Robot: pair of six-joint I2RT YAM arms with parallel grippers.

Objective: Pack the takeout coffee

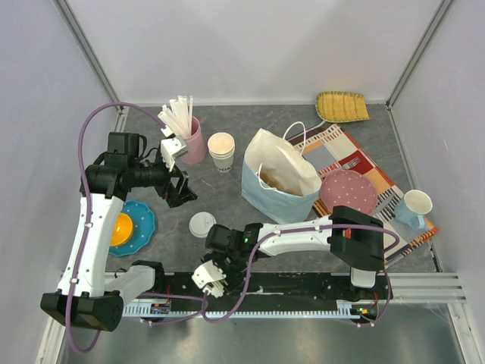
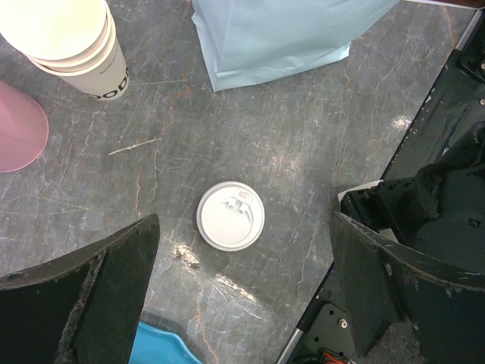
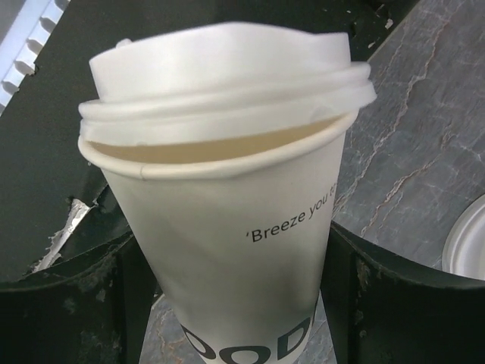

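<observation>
Near the front edge of the table (image 1: 227, 205), just ahead of the arm bases, the coffee cup (image 3: 227, 227) stands between the fingers of the right gripper (image 1: 212, 277).

Right wrist view: white paper cup, printed lettering on its side. Its white lid (image 3: 227, 76) sits crooked, with a gap on the near side that shows the inner rim. One dark finger (image 3: 91, 303) flanks each side, close against the wall. Cannot tell whether they press or only bracket it.

Top view: cup mostly hidden under the right gripper, lid fit not readable from there.

Left wrist view: left gripper (image 2: 246, 296) spread wide, nothing between its fingers, hanging over a loose flat lid (image 2: 230, 215) on the stone-pattern surface. Stack of lidless cups (image 2: 76, 45) at upper left, base of the paper bag (image 2: 280, 38) at top.

Top view adds: bag open and upright mid-table, behind the loose lid; pink holder of straws (image 1: 193, 140) just beside the cup stack; blue plate (image 1: 140, 220) to the left.
</observation>
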